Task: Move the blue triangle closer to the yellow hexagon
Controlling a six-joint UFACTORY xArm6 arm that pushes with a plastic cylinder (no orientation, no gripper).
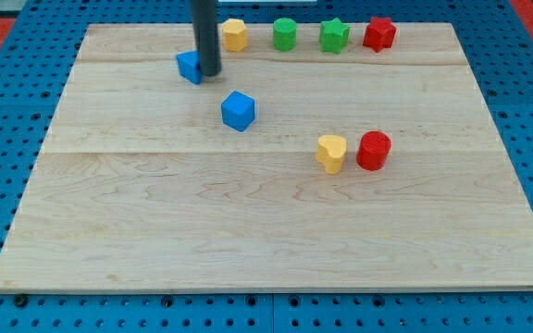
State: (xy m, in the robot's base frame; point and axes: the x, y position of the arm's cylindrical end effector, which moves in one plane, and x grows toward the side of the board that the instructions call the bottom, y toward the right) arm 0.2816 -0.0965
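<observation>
The blue triangle (pixel 189 67) lies near the view's top left, partly hidden behind my rod. My tip (pixel 210 73) rests on the board touching the triangle's right side. The yellow hexagon (pixel 235 34) stands just up and to the right of my tip, at the top edge, a short gap away from the triangle. My rod runs straight up out of the view.
A blue cube (pixel 238 110) sits below and right of my tip. A green cylinder (pixel 285 34), green star (pixel 334 36) and red star (pixel 378 34) line the top edge. A yellow heart (pixel 331 153) and red cylinder (pixel 374 150) sit right of centre on the wooden board (pixel 266 231).
</observation>
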